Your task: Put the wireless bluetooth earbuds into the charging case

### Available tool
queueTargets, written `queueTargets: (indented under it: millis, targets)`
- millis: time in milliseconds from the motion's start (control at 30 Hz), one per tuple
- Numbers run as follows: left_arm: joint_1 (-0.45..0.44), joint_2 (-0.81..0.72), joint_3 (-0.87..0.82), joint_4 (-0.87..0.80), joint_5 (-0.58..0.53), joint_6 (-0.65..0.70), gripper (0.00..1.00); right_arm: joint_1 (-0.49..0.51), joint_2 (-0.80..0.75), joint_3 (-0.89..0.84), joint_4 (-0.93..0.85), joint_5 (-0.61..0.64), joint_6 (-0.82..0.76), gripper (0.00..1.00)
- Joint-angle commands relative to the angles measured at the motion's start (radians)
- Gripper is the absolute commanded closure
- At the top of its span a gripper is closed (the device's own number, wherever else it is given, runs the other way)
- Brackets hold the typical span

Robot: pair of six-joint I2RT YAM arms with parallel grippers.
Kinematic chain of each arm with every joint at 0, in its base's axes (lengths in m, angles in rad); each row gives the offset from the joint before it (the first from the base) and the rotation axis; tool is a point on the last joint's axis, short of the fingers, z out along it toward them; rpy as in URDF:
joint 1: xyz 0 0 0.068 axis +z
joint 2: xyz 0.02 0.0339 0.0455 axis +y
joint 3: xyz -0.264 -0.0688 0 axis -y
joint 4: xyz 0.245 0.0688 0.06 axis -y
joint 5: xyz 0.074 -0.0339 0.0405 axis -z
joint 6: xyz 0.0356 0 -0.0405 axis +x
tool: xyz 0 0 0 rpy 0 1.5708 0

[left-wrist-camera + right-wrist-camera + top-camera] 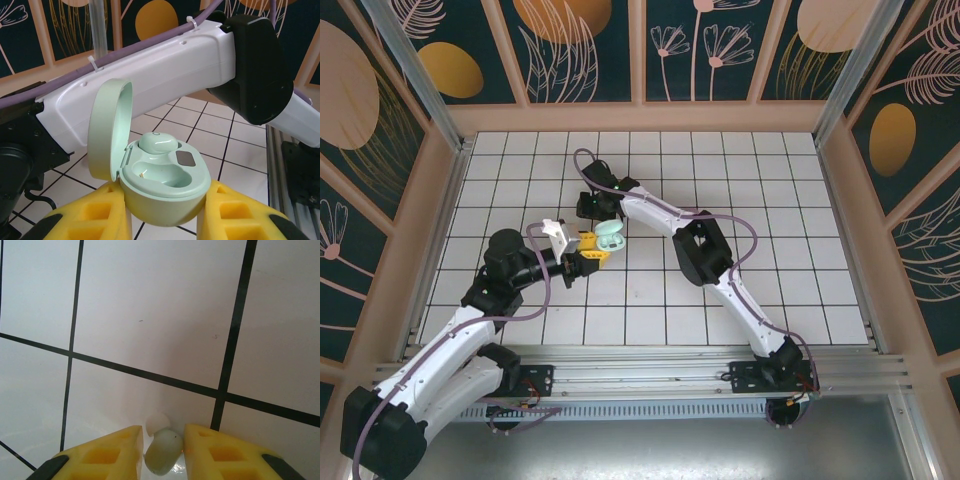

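Observation:
My left gripper (pixel 167 214) is shut on a mint green charging case (pixel 165 190), with a yellow finger on each side of its body. The lid (pixel 107 130) stands open to the left. One mint earbud (pixel 157 142) sits in the far slot, and the near slot (pixel 162 175) is empty. From above, the case (pixel 610 236) is left of centre. Just beyond it my right gripper (pixel 588 206) points down at the tiles. In the right wrist view a second mint earbud (pixel 164 454) is pinched between the yellow fingers (pixel 110 455) of my right gripper (pixel 163 447), low over the white floor.
The right arm's white forearm (pixel 150 75) crosses close behind the open case. The floor is white tiles with dark joints (pixel 720 170), walled by wooden panels (pixel 640 118). A metal rail (pixel 650 365) runs along the near edge.

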Motion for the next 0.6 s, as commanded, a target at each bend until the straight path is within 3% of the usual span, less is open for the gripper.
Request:
queueTargets:
  millis: [0,300,433,567]
  targets:
    - [-0.003,-0.021,-0.005,0.008,-0.01,-0.013,0.92,0.008,0.007,0.025,-0.101,0.028,-0.052,0.74]
    - [-0.003,-0.013,0.001,0.01,-0.009,-0.011,0.92,-0.034,-0.142,-0.125,-0.14,0.039,-0.143,0.83]
    - [-0.003,-0.017,0.009,-0.001,-0.009,-0.008,0.92,-0.077,-0.263,-0.303,-0.111,-0.059,-0.193,0.83]
    - [-0.003,-0.022,0.007,-0.006,-0.013,-0.005,0.92,-0.122,-0.406,-0.513,-0.121,-0.075,-0.277,0.83]
